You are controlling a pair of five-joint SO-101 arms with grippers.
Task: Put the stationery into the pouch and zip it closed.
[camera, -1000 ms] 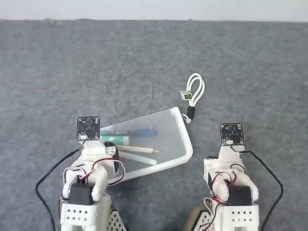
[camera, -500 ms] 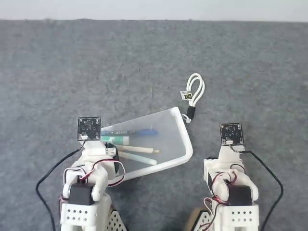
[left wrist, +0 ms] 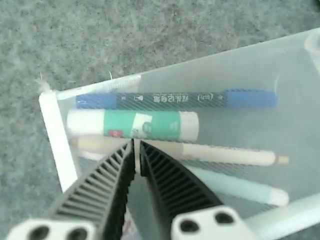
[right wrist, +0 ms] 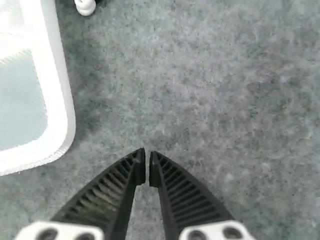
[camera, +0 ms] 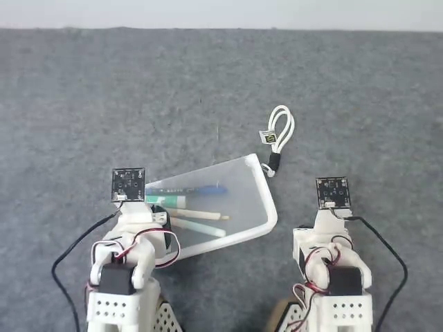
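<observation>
A translucent pouch (camera: 266, 200) with a white border lies on the grey carpet between the two arms. Through its wall I see a blue pen (left wrist: 175, 98), a green-and-white glue stick (left wrist: 140, 125), a cream pen (left wrist: 225, 155) and a pale blue pen (left wrist: 240, 187). My left gripper (left wrist: 136, 145) is shut, its tips over the narrow end of the pouch (left wrist: 55, 135) above the cream pen. My right gripper (right wrist: 147, 152) is shut over bare carpet, just beside the wide end's white border (right wrist: 57, 100).
A white cord loop (camera: 280, 131) with a black pull and a small tag runs from the pouch's far corner. Grey carpet (camera: 208, 83) stretches open beyond the pouch. Both arm bases (camera: 121, 304) stand at the near edge.
</observation>
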